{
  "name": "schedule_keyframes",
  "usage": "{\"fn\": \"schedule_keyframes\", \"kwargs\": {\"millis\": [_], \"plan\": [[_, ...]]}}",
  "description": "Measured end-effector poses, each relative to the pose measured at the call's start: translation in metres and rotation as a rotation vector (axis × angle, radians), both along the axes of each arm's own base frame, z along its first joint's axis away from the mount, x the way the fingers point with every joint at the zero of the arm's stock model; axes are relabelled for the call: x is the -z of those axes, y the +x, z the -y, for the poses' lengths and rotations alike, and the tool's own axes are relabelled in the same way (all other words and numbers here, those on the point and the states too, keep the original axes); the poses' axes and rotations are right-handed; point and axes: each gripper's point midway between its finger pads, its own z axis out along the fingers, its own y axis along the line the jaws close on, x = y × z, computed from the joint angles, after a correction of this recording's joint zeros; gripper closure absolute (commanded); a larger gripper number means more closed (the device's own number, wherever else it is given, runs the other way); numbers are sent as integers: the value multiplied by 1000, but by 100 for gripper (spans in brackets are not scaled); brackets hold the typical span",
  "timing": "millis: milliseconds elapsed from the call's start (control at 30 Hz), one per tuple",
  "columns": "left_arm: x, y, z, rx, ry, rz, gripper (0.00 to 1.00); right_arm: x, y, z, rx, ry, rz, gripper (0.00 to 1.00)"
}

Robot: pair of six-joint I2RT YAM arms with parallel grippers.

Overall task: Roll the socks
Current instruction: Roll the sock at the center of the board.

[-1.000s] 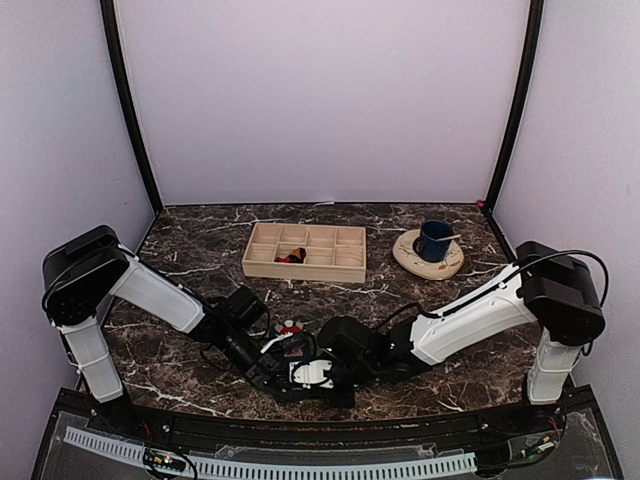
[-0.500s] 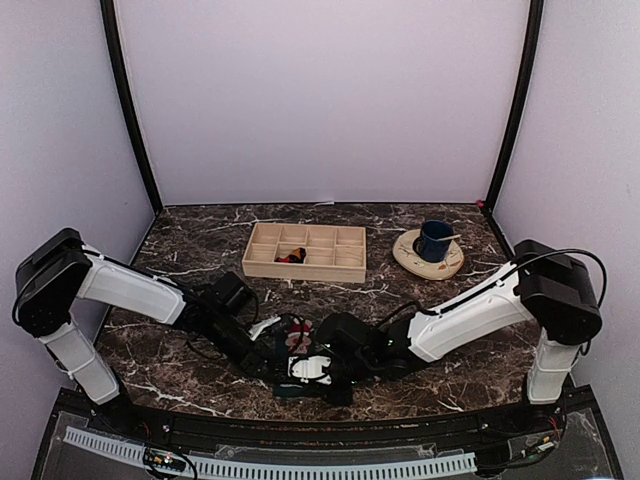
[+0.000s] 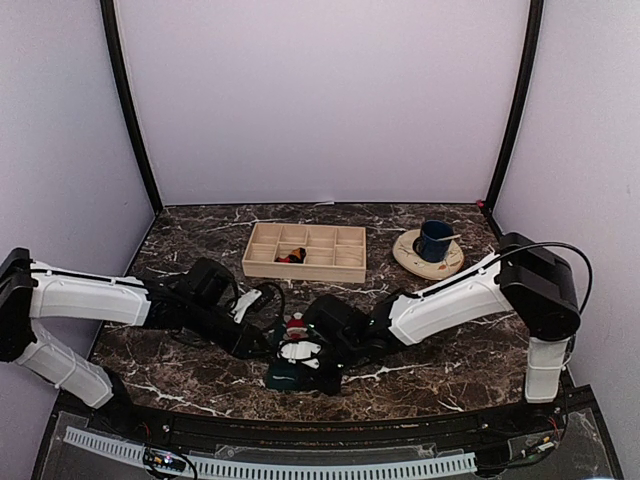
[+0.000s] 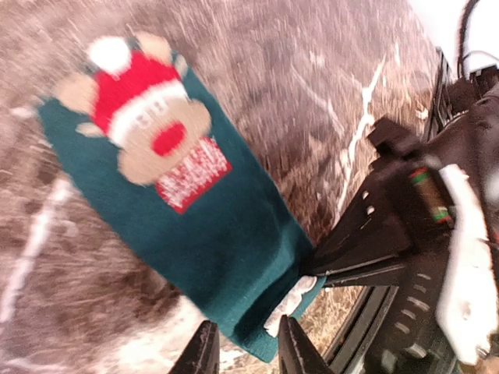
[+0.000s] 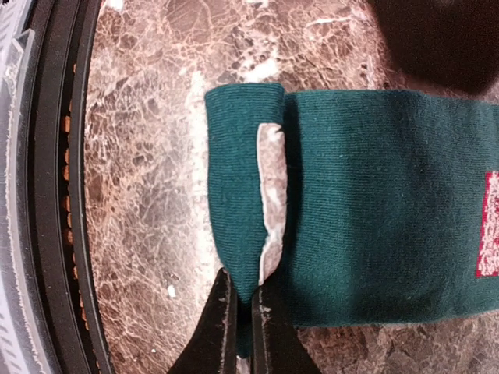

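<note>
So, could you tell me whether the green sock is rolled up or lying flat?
The sock is mostly flat: only its end is folded over, pinched by the right end effector; the rest lies spread.

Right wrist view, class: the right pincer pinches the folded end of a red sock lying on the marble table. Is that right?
Not quite. The sock is dark teal-green, not red, as the right wrist view shows. The rest holds: the right pincer pinches its folded end on the marble table.
</note>
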Motion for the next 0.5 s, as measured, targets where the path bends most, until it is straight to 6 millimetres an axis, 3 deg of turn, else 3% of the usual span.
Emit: {"fn": "schedule_keyframes", "kwargs": {"millis": [200,500], "plan": [[-20,9,-16,-95,-50,145,72,-2,2,-1,16,-18,-154,100],[-18,0,-28,-131,-81,275,73,-3,4,6,53,-36,-419,100]]}}
